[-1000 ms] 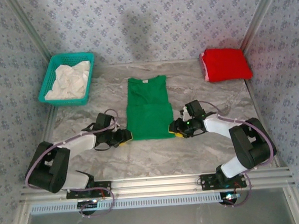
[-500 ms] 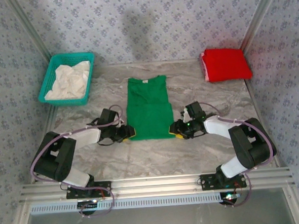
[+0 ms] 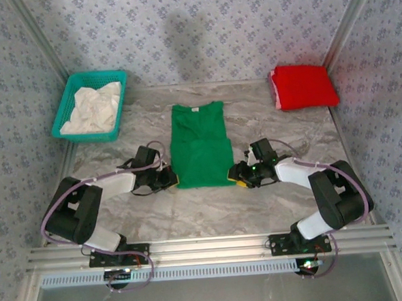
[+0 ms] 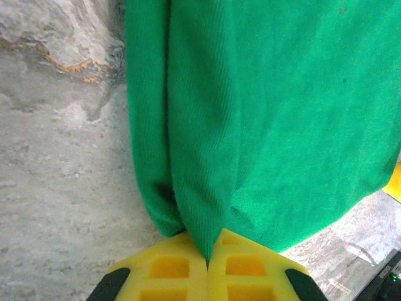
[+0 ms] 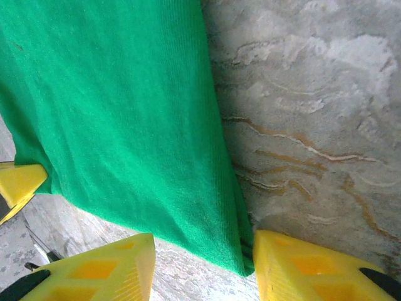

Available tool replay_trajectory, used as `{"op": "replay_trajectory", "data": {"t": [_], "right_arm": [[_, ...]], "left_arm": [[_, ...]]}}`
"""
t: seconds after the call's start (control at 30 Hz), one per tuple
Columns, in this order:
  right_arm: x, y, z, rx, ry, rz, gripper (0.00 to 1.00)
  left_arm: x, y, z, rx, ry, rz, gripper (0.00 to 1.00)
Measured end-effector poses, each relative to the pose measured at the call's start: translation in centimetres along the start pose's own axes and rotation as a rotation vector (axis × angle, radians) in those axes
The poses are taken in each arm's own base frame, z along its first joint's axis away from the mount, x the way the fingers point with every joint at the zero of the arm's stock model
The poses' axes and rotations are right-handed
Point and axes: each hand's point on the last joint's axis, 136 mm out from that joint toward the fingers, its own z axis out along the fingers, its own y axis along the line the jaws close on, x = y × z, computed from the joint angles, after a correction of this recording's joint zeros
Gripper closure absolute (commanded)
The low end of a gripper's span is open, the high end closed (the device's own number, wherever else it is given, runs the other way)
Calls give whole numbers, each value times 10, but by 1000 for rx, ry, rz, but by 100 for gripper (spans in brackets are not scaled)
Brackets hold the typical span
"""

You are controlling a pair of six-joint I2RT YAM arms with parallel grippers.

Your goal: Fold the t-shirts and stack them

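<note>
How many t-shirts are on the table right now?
2: the green t-shirt lies mid-table; the red t-shirt sits folded in the far right corner. Possibly another: the white cloth in the basket.

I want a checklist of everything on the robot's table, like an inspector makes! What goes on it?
Surface: grey marbled tabletop, no spills seen.
Job's things: bright green fabric t-shirt partly folded at centre; bright red fabric t-shirt folded, far right corner.
Clutter: teal plastic mesh basket, far left, holding crumpled white cloth.
Grippers: left gripper shut on the green shirt's near left corner; right gripper open around its near right corner.
Cables: lilac cables along both arms.
Surroundings: patterned walls, metal frame.
</note>
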Motion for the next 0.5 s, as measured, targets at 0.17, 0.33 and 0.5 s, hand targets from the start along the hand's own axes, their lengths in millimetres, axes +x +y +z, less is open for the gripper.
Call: {"op": "replay_trajectory", "data": {"t": [0.17,0.33,0.5], "right_arm": [[1,2,2,4,-5,-2,54],[-1,3,5,0,-12,0,63],[0,5,10,-4,-9,0,79]], "left_arm": [[0,0,0,0,-1,0,100],[0,0,0,1,-2,1,100],[0,0,0,7,-8,1,100]]}}
